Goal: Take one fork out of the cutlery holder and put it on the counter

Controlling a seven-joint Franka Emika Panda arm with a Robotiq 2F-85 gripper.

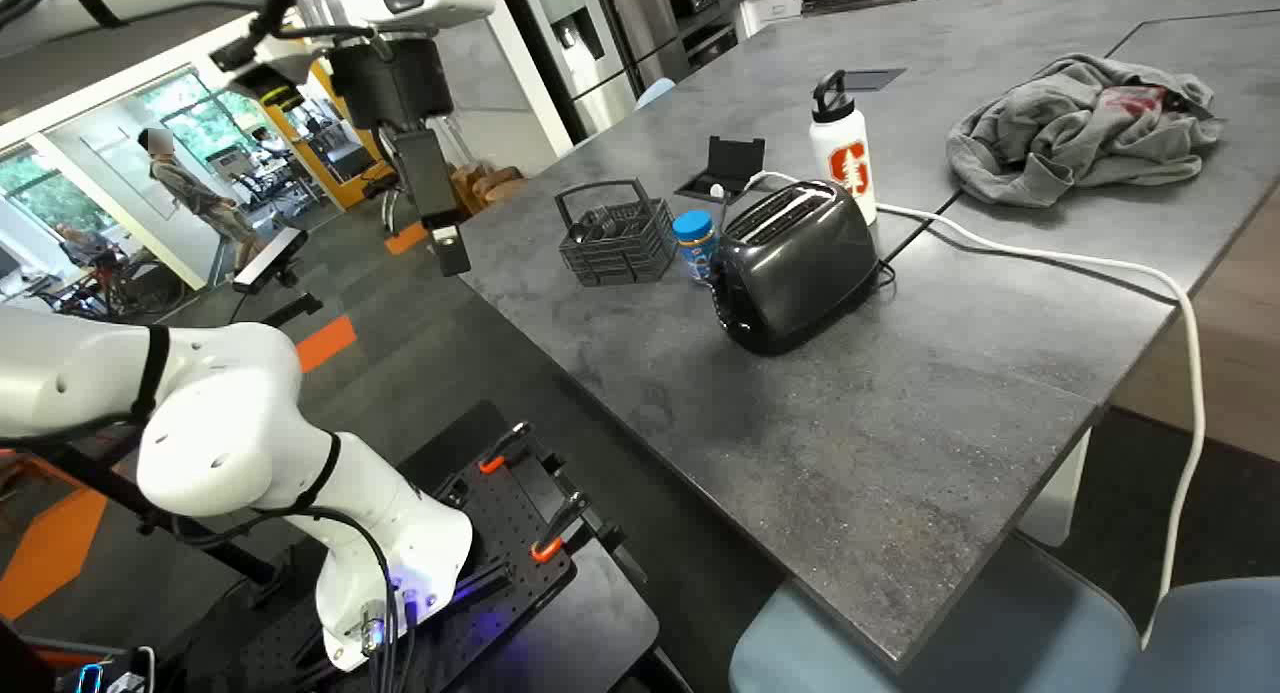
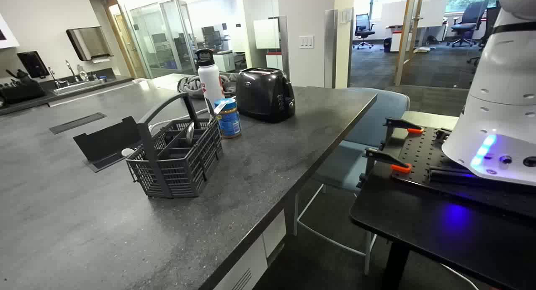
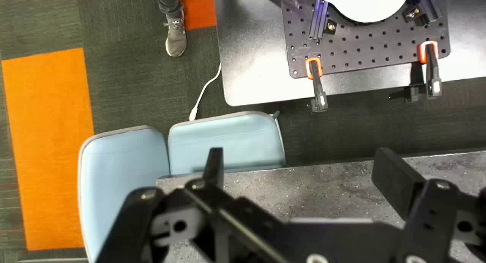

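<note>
The cutlery holder (image 1: 625,258) is a dark, gridded basket with a raised handle. It stands upright on the grey counter (image 1: 800,433). In an exterior view, the holder (image 2: 173,173) has a few utensils in it. One silvery utensil (image 2: 189,134) leans in a compartment, but I cannot tell whether it is a fork. My gripper (image 1: 450,253) hangs in the air, left of the holder in that exterior view. In the wrist view the gripper (image 3: 300,160) is open, its fingers wide apart and empty above the counter (image 3: 296,194). The holder is out of the wrist view.
Beside the holder stand a blue-lidded jar (image 1: 695,241), a black toaster (image 1: 800,263) and a white bottle (image 1: 848,153). An open black socket lid (image 2: 106,141) is close to the holder. A grey cloth (image 1: 1080,133) and a white cable (image 1: 1080,260) lie farther along.
</note>
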